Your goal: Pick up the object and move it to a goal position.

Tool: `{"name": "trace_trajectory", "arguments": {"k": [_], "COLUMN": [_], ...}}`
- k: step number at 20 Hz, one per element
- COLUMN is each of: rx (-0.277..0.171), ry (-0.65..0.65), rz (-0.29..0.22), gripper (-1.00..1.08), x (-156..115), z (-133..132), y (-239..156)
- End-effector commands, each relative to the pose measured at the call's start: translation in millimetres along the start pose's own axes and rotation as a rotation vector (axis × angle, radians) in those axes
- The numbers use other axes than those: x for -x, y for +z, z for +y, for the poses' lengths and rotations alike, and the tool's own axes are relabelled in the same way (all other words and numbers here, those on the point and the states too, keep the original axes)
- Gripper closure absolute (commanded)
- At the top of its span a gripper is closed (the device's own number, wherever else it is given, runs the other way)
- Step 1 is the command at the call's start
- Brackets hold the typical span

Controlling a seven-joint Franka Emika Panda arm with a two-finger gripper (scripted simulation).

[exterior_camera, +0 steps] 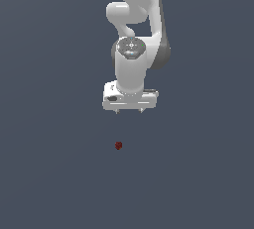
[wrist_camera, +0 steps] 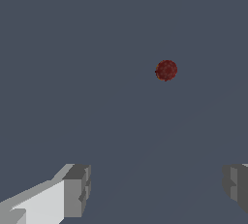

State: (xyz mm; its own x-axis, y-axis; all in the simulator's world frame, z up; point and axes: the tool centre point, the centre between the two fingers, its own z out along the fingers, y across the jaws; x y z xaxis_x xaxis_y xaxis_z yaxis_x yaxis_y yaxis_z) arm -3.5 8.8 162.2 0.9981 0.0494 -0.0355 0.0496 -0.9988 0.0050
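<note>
While gripper [exterior_camera: 129,110] hangs with fingers spread, nothing sits between them
Object [exterior_camera: 118,145] is a dark red lump, well apart from the fingertips [wrist_camera: 77,189], untouched

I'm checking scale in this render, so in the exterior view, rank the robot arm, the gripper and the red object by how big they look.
1. Robot arm, largest.
2. Gripper, the wide white block at its end.
3. Red object, by far the smallest, a tiny lump lower in the picture than the gripper.
</note>
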Motion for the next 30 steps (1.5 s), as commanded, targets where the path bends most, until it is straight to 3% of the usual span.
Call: {"name": "trace_trajectory", "arguments": {"k": [1,19,30], "rx": [0.0,-0.004,-0.006], "ry": [0.001,0.022,0.029], "rz": [0.001,0.027,0.035], "gripper": [-0.92,-0.92,-0.92], "x": [-4.0,-76.7,-94.0], "z": [1.9,38.8,51.1], "y": [2.7,68.3,92.0]}}
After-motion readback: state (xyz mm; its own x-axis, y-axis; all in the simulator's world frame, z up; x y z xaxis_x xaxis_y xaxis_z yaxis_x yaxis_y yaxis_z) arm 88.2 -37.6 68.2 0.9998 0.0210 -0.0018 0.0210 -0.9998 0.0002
